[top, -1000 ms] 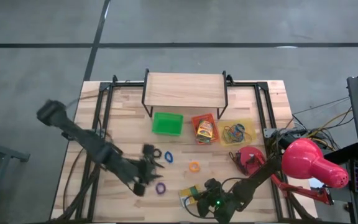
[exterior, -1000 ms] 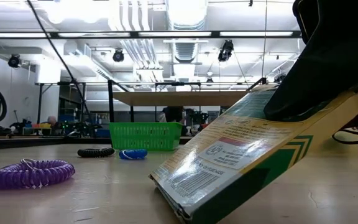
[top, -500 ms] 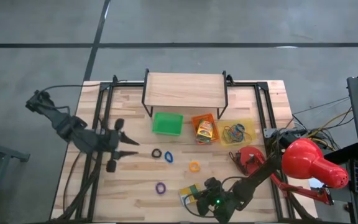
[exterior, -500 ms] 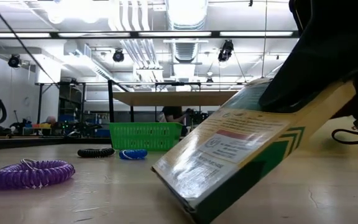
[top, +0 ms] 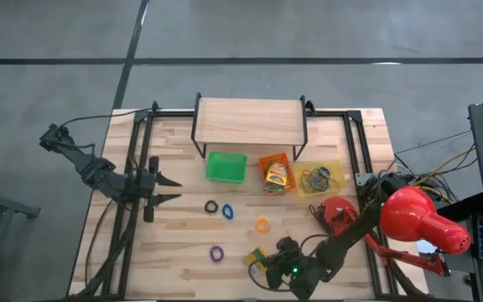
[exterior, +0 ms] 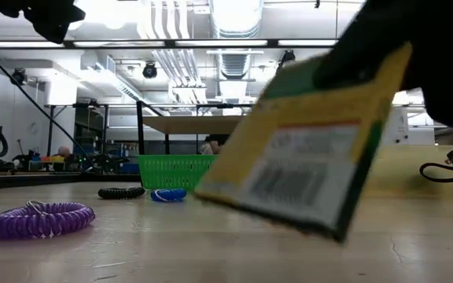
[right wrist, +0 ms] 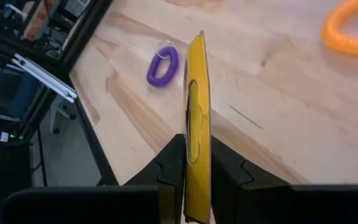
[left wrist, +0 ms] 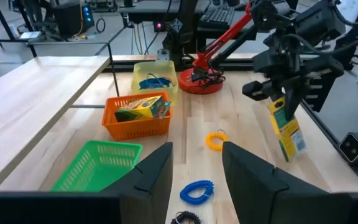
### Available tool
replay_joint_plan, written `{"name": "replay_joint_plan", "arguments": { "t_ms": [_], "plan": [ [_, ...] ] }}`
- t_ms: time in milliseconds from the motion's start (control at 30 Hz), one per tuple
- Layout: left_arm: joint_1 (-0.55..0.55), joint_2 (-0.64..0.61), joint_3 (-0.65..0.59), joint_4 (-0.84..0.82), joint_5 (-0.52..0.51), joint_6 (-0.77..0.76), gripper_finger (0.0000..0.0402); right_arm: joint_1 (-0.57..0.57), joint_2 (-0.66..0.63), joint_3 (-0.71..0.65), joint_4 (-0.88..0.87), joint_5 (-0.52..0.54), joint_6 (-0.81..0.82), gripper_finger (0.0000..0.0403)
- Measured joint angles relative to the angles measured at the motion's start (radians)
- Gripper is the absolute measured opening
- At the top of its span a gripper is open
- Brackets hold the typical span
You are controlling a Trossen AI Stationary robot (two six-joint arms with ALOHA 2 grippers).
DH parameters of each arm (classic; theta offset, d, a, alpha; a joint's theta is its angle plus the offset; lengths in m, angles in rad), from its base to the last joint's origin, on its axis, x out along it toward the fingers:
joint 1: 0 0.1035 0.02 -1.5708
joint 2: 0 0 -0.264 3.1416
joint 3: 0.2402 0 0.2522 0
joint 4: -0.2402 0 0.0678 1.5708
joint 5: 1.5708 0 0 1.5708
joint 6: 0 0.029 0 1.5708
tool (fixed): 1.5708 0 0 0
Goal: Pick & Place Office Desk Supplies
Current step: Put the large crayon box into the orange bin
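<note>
Cardboard box [exterior: 305, 149], yellow and green, hung tilted just above the bench [top: 174, 243], near its front edge. The right pincer [right wrist: 189, 163] pinched this box by its broad faces, and the box stood on edge between the two dark fingers [right wrist: 169, 163]. In the left wrist view the same box [left wrist: 286, 127] dangled from the right arm, clear of the wood.

The left pincer [top: 168, 188] was over the left side of the bench, well apart from the box. Its fingers [left wrist: 148, 180] were spread and held nothing.

A purple coiled band [top: 216, 253] lay flat on the bench, near the lifted box. A black band [top: 211, 206] and a blue band [top: 227, 211] lay just beside each other in the middle. An orange band [top: 262, 224] lay a little to their right.

Three trays sat in a row farther back. The green tray [top: 225, 167] was on the left. The orange tray [top: 277, 174] in the middle held another printed box. The yellow tray [top: 319, 178] on the right held a tangle of bands. A small wooden shelf [top: 249, 119] stood behind them. A big red lamp [top: 418, 218] stood at the right side
</note>
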Motion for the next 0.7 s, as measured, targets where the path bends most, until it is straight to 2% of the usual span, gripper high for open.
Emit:
{"name": "replay_joint_plan", "arguments": {
  "t_ms": [167,533,700],
  "plan": [
    [0.000,-0.010,-0.002,0.000,0.000,0.000,0.0141,-0.003,-0.026,0.000,-0.012,0.002,-0.033,0.0031],
    [0.000,-0.008,-0.003,0.015,0.001,0.000,0.0141,-0.011,-0.032,0.000,-0.020,0.002,-0.056,0.0039],
    [0.000,-0.008,-0.003,0.014,0.001,0.000,0.0141,-0.037,-0.066,0.000,-0.084,0.016,-0.078,0.0036]
  ]
}}
